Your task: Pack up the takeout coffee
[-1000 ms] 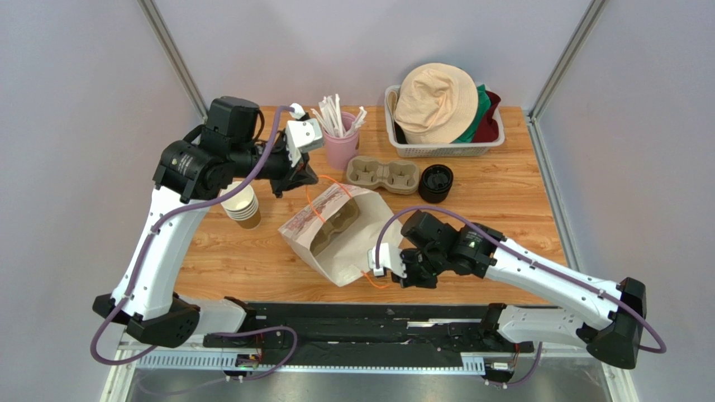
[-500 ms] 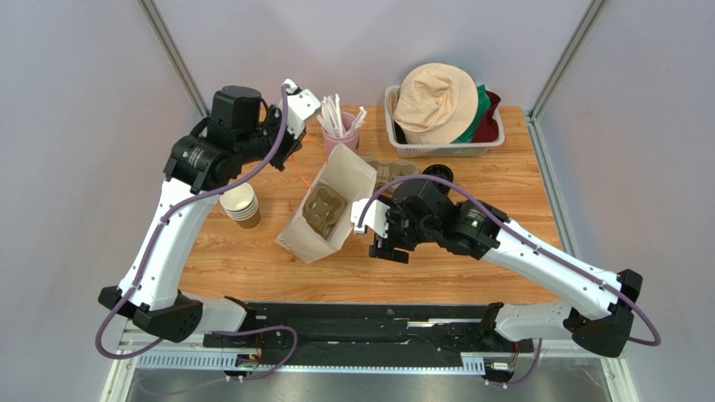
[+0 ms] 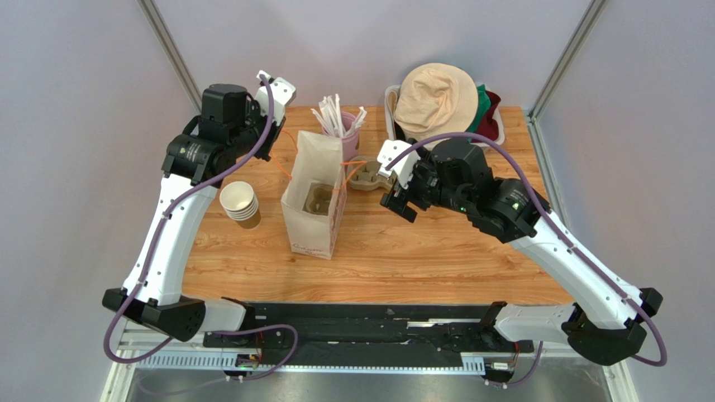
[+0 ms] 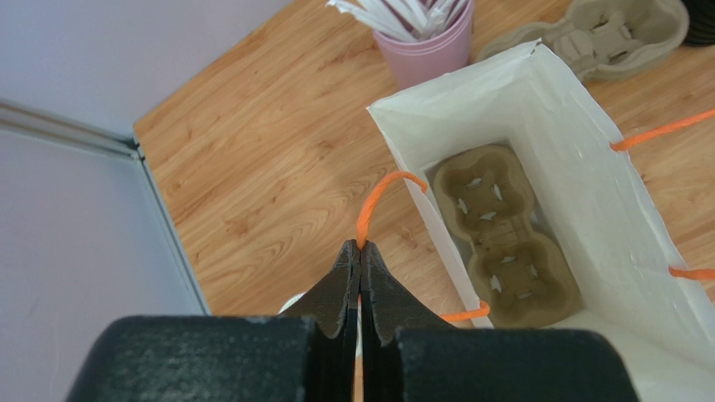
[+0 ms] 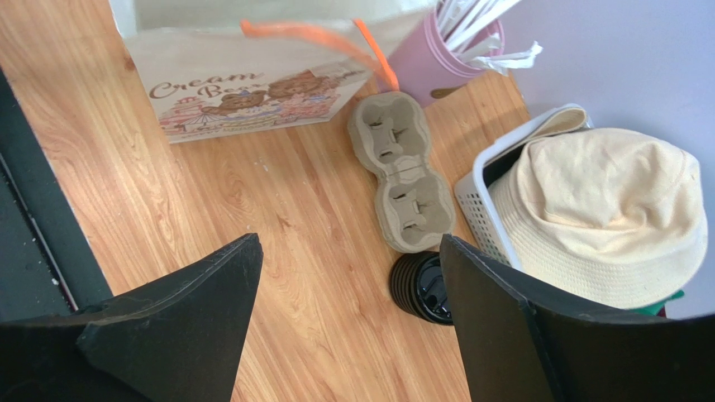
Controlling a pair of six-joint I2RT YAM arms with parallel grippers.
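Orange handle is pinched tight in the left gripper. The paper bag, previously slumped, now stands upright. The right gripper has let go, jaws spread. No view shows the takeout coffee; bag judged ready.

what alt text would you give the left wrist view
The left fingers, shut, pinch the orange handle of an open white paper bag with a two-cup pulp carrier lying in its bottom. Behind it on the wooden table are a pink cup of straws and a second carrier.
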